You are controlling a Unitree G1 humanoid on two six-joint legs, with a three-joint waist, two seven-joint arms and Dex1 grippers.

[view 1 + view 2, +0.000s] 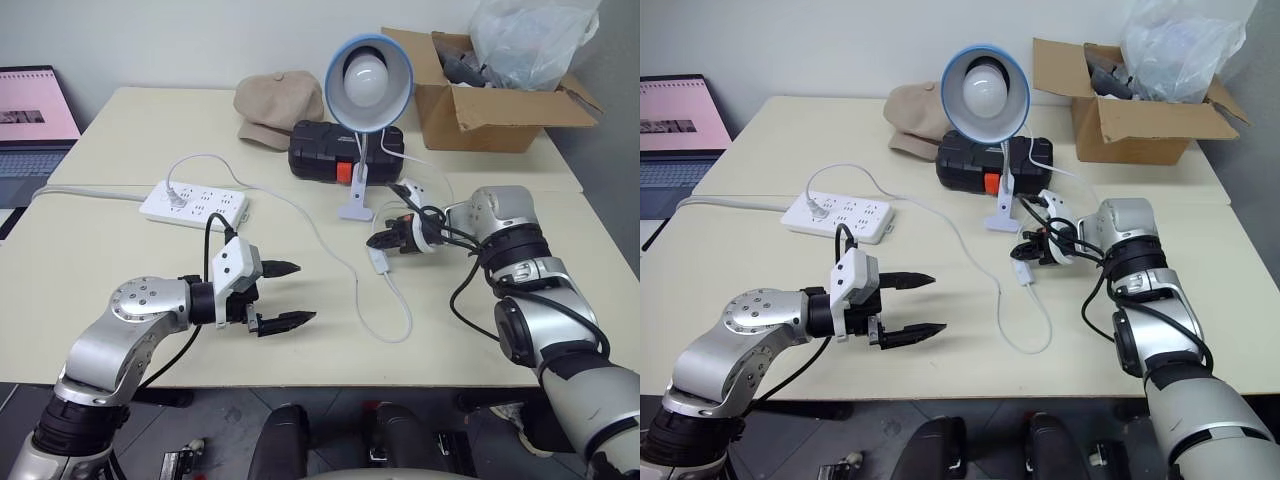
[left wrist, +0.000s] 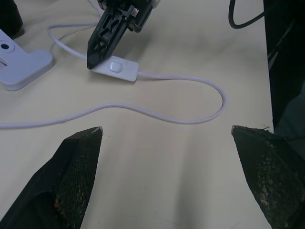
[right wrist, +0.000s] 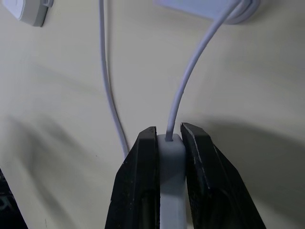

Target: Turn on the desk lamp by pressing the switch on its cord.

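Pinching the smooth oblong switch [image 3: 170, 191], right fingers [image 3: 143, 186]; left fingers [image 2: 76, 176] apart.

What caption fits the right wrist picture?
Right gripper shut on the white switch, cord running away across the table.

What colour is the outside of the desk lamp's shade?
Light blue, with a white inside, on the small round-shaded clip desk lamp; it shows best in the right eye view.
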